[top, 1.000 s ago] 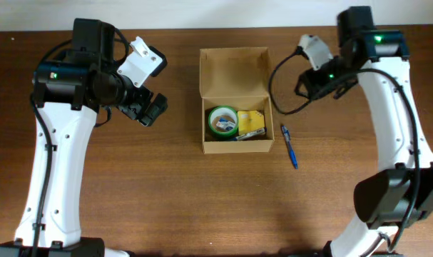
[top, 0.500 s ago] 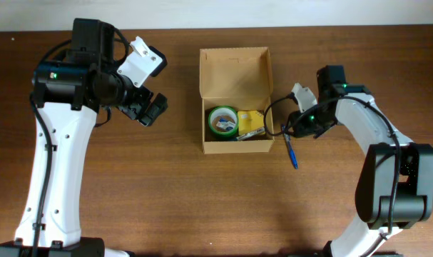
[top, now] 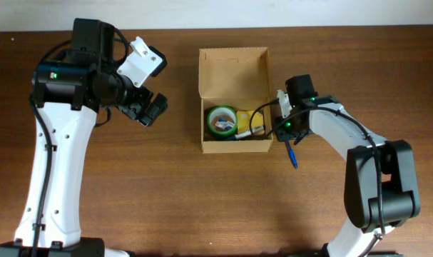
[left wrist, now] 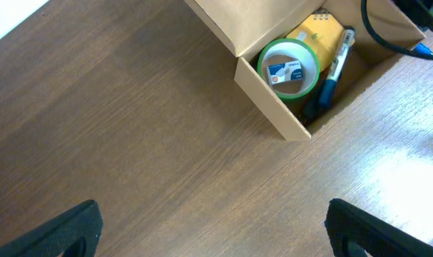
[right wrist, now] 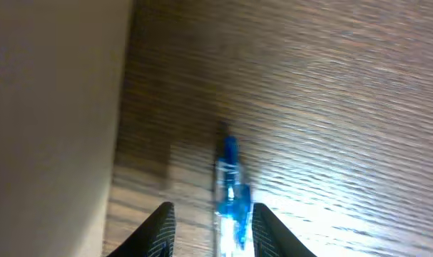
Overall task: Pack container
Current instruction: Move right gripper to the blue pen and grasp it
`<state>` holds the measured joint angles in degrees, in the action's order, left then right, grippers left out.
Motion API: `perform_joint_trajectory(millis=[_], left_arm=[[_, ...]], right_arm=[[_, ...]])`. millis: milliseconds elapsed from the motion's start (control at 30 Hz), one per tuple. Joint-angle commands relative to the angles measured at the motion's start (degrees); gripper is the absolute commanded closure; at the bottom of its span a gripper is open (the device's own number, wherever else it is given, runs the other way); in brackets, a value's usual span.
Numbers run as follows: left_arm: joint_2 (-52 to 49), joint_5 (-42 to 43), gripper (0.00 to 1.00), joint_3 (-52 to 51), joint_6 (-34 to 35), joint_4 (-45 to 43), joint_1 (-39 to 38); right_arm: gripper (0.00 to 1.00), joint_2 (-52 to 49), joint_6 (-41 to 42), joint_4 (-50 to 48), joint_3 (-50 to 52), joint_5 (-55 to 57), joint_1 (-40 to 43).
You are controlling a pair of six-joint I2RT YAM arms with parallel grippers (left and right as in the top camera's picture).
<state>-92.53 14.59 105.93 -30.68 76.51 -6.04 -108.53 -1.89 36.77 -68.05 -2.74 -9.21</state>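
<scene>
Left gripper (top: pixel 150 111): black, raised over bare table (top: pixel 166 200), well left of box; jaws spread wide, holding nothing. Table: dark brown, fine wood grain, slightly glossy.

Container (top: pixel 236 147) at centre: tan cardboard, rectangular, flap lid folded back on far side, top open. Inside: green tape roll (top: pixel 222 120) at left, flat yellow item (top: pixel 243 126) touching it at right. Black cable (left wrist: pixel 380 36) from right arm looped across box's right part.

Right gripper (right wrist: pixel 213 214): low, just beside box's right wall; jaws narrow, one each side of blue pen (top: pixel 292 155) lying on table, gap showing on one side. Wrist view blurred.
</scene>
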Motion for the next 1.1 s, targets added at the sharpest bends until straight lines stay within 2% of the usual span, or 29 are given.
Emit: perform_joint_trajectory(millis=[0, 433, 700, 800, 900, 1067], left_arm=[[1.4, 0.7, 0.0, 1.1, -1.1, -0.2, 0.1], [1.4, 0.7, 0.0, 1.1, -1.1, -0.2, 0.1], [1.4, 0.7, 0.0, 1.1, -1.1, -0.2, 0.1], [1.4, 0.7, 0.0, 1.1, -1.1, -0.2, 0.1], [1.4, 0.7, 0.0, 1.1, -1.1, -0.2, 0.1], [1.4, 0.7, 0.0, 1.1, -1.1, -0.2, 0.1]], right_arm=[[0.63, 0.9, 2.4, -0.4, 0.3, 2.6, 0.0], [0.63, -0.8, 2.2, -3.1, 0.6, 2.3, 0.1], [0.63, -0.8, 2.2, -1.6, 0.6, 1.1, 5.9], [0.63, -0.8, 0.4, -1.5, 0.6, -6.2, 5.9], [0.63, -0.8, -3.7, 0.4, 0.6, -6.5, 5.9], [0.63, -0.8, -3.9, -2.4, 4.7, -6.3, 5.9]])
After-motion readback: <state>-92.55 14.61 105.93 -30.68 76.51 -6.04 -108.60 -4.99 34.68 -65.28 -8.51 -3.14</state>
